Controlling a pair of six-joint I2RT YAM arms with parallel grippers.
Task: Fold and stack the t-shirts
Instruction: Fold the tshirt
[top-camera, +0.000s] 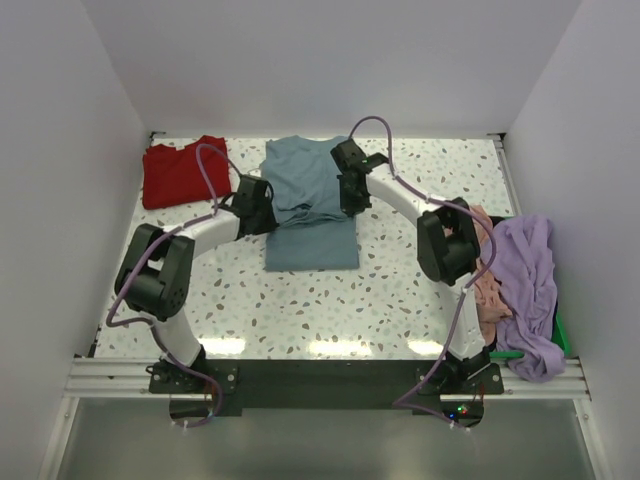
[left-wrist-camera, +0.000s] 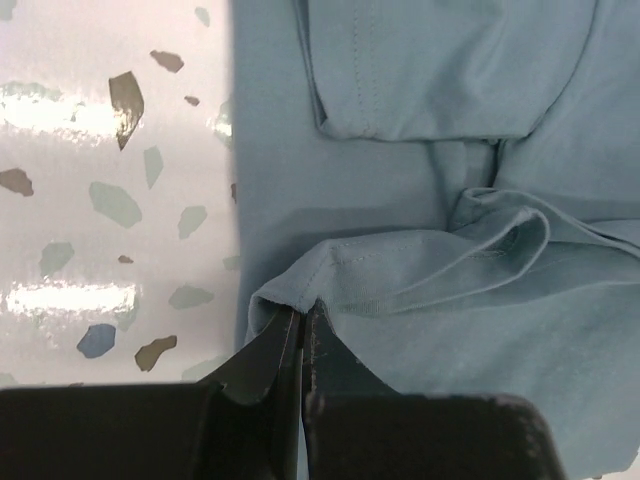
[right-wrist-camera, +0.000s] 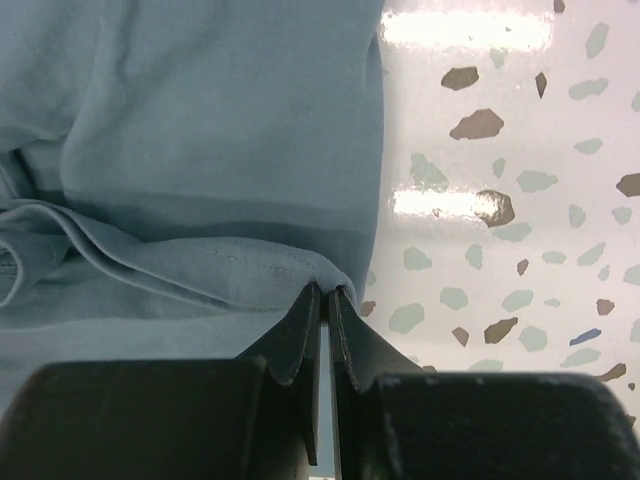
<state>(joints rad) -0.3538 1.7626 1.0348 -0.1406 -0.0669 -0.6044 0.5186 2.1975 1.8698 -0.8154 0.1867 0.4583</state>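
The slate-blue t-shirt lies partly folded in the middle of the table. My left gripper is shut on its left edge; the left wrist view shows the hem pinched at my gripper with the shirt spread beyond. My right gripper is shut on the right edge; the right wrist view shows the hem pinched at my gripper and the shirt. A red t-shirt lies folded at the back left. A lavender t-shirt and a salmon-pink one are heaped at the right.
The speckled white table has white walls on three sides. The heap at the right rests in a green bin at the table's right edge. Purple cables loop over both arms.
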